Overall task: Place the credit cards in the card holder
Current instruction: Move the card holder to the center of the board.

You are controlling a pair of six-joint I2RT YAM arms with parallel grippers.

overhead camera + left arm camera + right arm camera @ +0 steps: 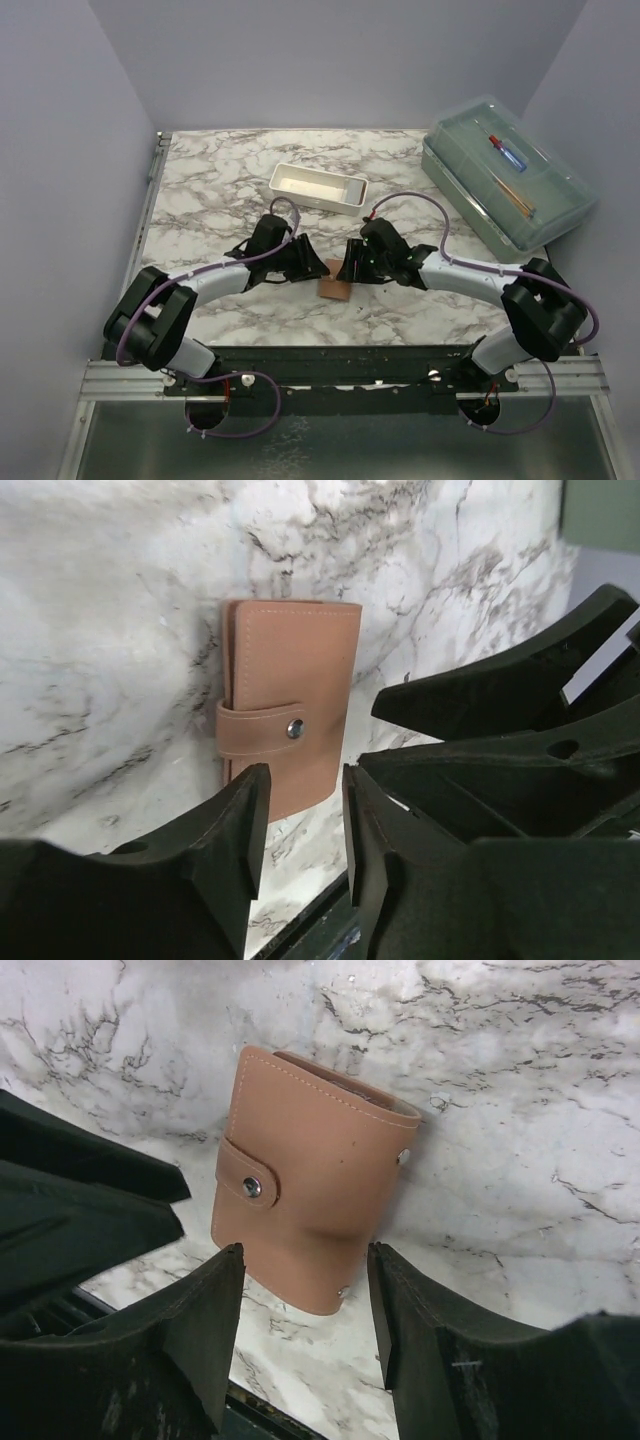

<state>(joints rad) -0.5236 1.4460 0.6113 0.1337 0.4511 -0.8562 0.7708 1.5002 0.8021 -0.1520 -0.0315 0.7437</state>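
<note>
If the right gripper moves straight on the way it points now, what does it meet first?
Probably the closed card holder, lying on the table just ahead of the right gripper, whose jaws stand open; depth is unclear.

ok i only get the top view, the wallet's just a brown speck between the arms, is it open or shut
observer: shut. the wallet lies flat on the table, with its strap snapped across the front.
operator: is either arm holding it
observer: not the right. in the right wrist view the right jaws stand apart and the wallet shows through the gap, not clamped.
operator: and the left
observer: not holding either. the left jaws are apart with nothing between them, and the wallet lies past their tips in the left wrist view.
</note>
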